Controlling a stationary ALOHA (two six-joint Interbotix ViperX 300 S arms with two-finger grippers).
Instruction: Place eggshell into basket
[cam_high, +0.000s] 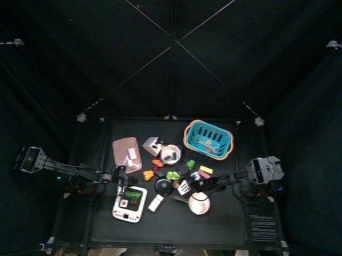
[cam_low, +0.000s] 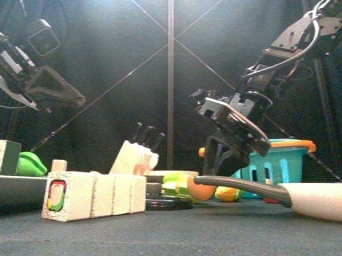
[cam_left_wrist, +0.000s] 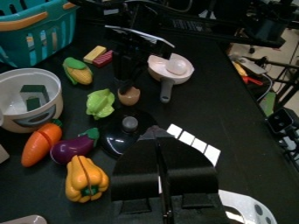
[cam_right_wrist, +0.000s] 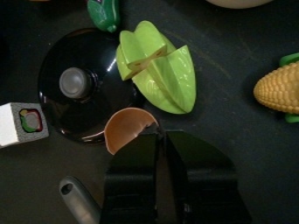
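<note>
The eggshell (cam_right_wrist: 126, 129) is a small brown half shell on the table beside a black lid (cam_right_wrist: 79, 83) and a green leafy vegetable (cam_right_wrist: 158, 66). My right gripper (cam_right_wrist: 158, 137) is down on it, jaws closed on its rim; the shell still looks low at the table. The left wrist view also shows the eggshell (cam_left_wrist: 128, 94) under the right gripper's fingers (cam_left_wrist: 126, 68). The teal basket (cam_high: 207, 136) stands at the table's back right and also shows in the left wrist view (cam_left_wrist: 35, 31). My left gripper (cam_left_wrist: 163, 166) is shut and empty, hovering at the table's left (cam_high: 120, 178).
Toys crowd the table: a white bowl (cam_left_wrist: 30, 92), carrot (cam_left_wrist: 41, 144), eggplant (cam_left_wrist: 73, 147), yellow pepper (cam_left_wrist: 87, 179), corn (cam_left_wrist: 76, 70) and a frying pan (cam_left_wrist: 170, 68). A pink board (cam_high: 127, 150) and a white toy box (cam_high: 130, 203) lie at the left.
</note>
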